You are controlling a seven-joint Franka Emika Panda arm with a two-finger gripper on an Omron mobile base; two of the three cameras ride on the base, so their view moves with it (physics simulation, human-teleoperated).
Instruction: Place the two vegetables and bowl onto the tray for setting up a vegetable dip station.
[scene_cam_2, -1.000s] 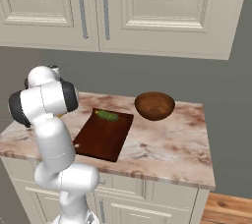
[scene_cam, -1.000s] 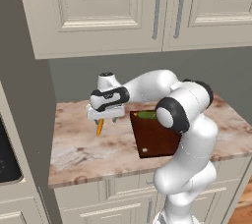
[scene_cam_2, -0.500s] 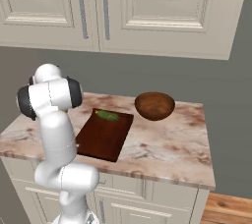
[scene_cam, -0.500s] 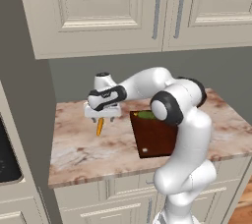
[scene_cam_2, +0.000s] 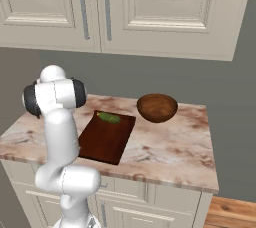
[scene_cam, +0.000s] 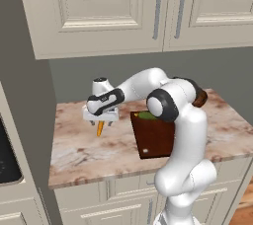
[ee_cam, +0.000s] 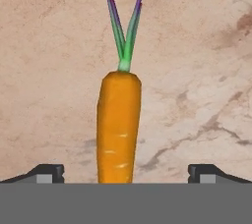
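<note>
An orange carrot [ee_cam: 118, 125] with a green top lies on the marble counter, straight between my two dark fingertips [ee_cam: 47, 171], which stand wide apart on either side of it. From the left base view my open gripper [scene_cam: 100, 121] hovers just over the carrot [scene_cam: 100, 129], left of the tray [scene_cam: 153, 137]. The dark brown tray [scene_cam_2: 107, 139] holds the green cucumber-like vegetable [scene_cam_2: 108, 117] at its far end. The reddish-brown bowl [scene_cam_2: 157, 107] sits on the counter to the tray's right.
Cream wall cabinets [scene_cam: 148, 7] hang above the counter. A grey wall panel [scene_cam: 24, 95] bounds the counter's left side, with a dark cooktop [scene_cam: 7, 160] beyond it. The counter's front edge [scene_cam_2: 150, 177] runs below the tray.
The gripper has come down closer to the carrot and shifted slightly left, its fingers staying wide open. Tray, cucumber-like vegetable and bowl have not moved.
</note>
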